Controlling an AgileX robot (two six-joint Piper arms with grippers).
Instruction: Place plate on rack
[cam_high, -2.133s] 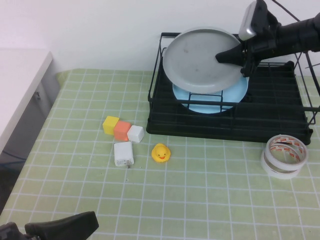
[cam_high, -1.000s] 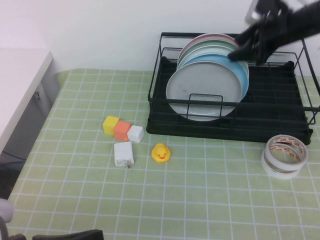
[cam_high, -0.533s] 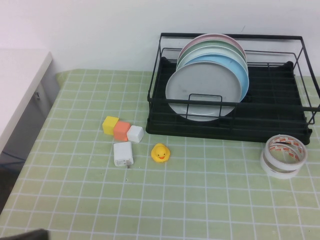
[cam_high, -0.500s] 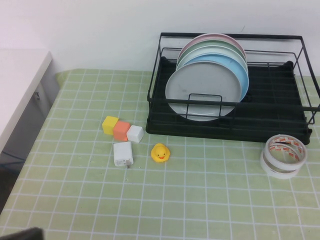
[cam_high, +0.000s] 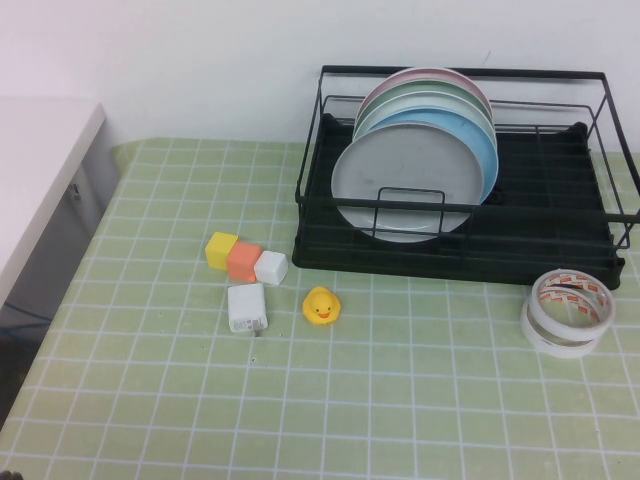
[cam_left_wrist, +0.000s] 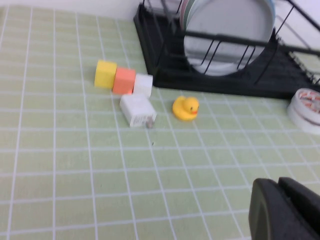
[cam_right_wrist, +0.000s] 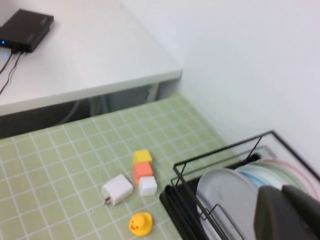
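A pale grey plate (cam_high: 405, 180) stood upright in a black wire rack (cam_high: 560, 245), at the front of a row of plates — a light blue plate (cam_high: 478, 150) right behind it, then a pale green plate (cam_high: 425, 100) and a pink plate (cam_high: 425, 75). A small wire loop at the rack's front edge crossed the grey plate's lower face.

Neither arm appeared in the high view. The left gripper (cam_left_wrist: 287, 210) showed only in its own wrist view as a dark shape, well above the green checked mat (cam_high: 420, 380); its fingers seemed pressed together, holding nothing. Well ahead of it lay a yellow rubber duck (cam_left_wrist: 185, 108), a white charger (cam_left_wrist: 137, 110) and a touching row of yellow, orange and white cubes (cam_left_wrist: 123, 80), with the rack beyond them and a tape roll (cam_left_wrist: 306, 104) off to one side.

The right gripper (cam_right_wrist: 287, 212) showed as a dark blur high above the rack; whether it was wide or narrow could not be told. Far below it sat the plates, the duck, the charger and the cubes
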